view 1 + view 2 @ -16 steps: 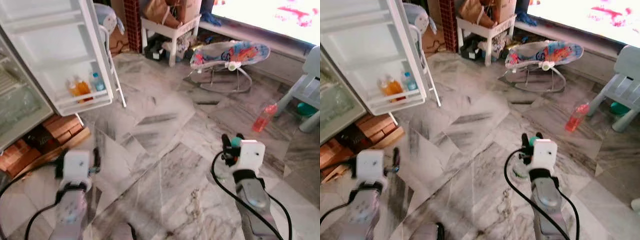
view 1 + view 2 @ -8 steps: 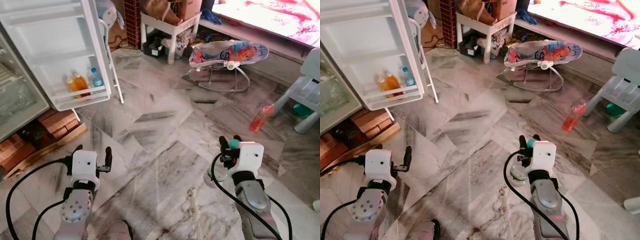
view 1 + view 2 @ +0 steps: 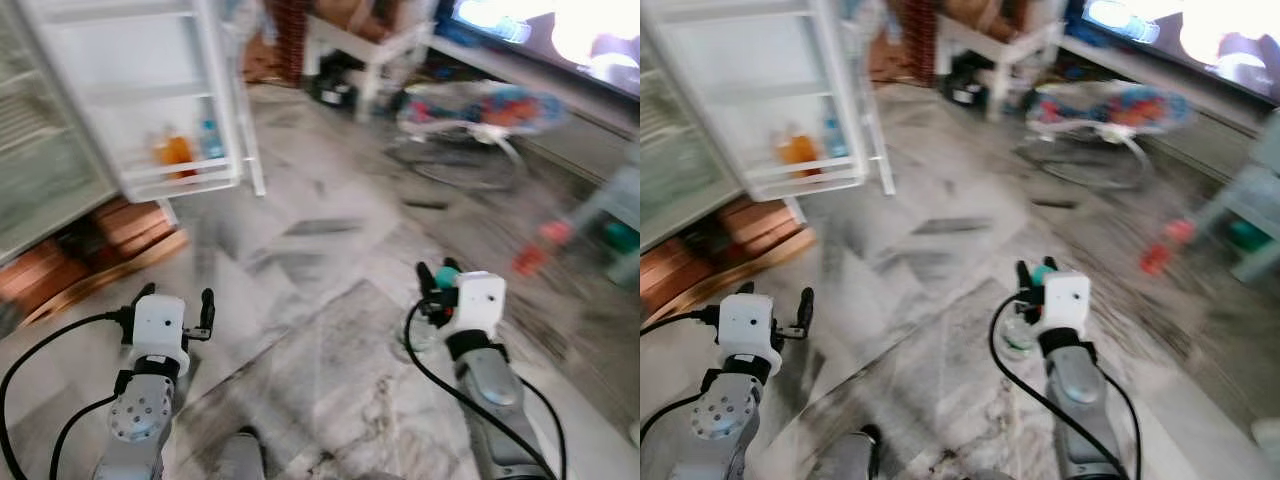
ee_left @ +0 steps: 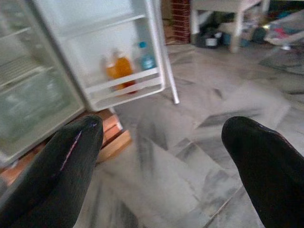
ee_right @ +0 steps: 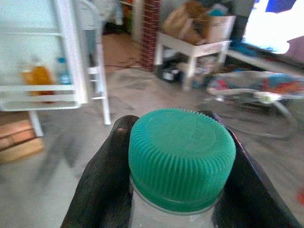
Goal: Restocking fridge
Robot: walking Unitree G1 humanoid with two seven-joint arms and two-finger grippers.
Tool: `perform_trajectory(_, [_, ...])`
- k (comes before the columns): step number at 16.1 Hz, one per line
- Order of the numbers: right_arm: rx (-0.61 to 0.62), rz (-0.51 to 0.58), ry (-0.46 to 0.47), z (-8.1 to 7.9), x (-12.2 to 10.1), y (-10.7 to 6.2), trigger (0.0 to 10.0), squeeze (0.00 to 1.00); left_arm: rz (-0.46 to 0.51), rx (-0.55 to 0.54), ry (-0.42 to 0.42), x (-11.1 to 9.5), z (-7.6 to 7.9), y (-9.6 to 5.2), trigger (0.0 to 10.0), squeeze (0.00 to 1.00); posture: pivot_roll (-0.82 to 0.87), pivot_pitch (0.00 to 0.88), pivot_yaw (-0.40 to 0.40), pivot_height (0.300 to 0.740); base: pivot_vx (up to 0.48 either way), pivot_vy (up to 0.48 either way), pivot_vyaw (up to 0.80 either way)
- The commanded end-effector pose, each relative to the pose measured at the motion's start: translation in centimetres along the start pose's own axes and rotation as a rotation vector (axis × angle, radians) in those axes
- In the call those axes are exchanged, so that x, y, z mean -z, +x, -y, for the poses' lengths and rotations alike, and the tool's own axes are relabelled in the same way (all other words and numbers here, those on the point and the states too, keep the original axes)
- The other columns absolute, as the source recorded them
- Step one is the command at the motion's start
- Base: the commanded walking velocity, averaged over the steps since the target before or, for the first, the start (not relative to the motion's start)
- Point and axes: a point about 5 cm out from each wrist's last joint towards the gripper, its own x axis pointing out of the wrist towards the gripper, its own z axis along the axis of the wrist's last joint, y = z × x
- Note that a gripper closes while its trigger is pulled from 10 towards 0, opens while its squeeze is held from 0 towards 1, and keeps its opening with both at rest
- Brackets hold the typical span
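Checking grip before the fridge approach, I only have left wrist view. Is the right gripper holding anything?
Observer: Yes, the right gripper is shut on a clear bottle with a green cap.
Operator: Left gripper?
Observer: The left gripper is open, holding nothing.
Operator: Anything else on the floor?
Observer: A red bottle stands on the marble floor on the robot's right, blurred.

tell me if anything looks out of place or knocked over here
One thing stands out: a red bottle stands on the marble floor near the pale chair, far from the open fridge door, whose shelf holds upright bottles. The right gripper holds a green-capped bottle; no spill shows.
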Motion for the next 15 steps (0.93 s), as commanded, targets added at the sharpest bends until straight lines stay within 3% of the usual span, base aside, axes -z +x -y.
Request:
perform_trajectory(1, [0.005, 0.016, -0.002, 0.3, -0.6, 0.1, 10.0, 0.0, 0.003, 0.004, 0.005, -0.3, 0.3, 0.0, 10.0, 0.0, 0.14, 0.145, -0.076, 0.74, 0.0, 0.0, 0.79])
perform_trajectory(5, [0.002, 0.009, 0.011, 0.2, -0.4, -0.1, 10.0, 0.0, 0.017, 0.02, 0.015, -0.6, 0.3, -0.3, 10.0, 0.0, 0.15, 0.152, -0.072, 0.74, 0.157, 0.0, 0.77])
perform_trajectory(8, [0.029, 0.008, 0.031, 0.4, -0.1, 0.1, 10.0, 0.0, 0.01, 0.038, 0.024, -0.4, 0.4, -0.1, 10.0, 0.0, 0.15, 0.13, -0.052, 0.74, 0.354, 0.0, 0.0])
perform_trajectory(15, [0.03, 0.042, 0.039, -0.1, -0.4, 2.0, 10.0, 0.0, 0.039, 0.058, 0.03, -0.7, 0.4, 2.4, 10.0, 0.0, 0.16, 0.045, -0.038, 0.74, 0.432, 0.0, 0.0])
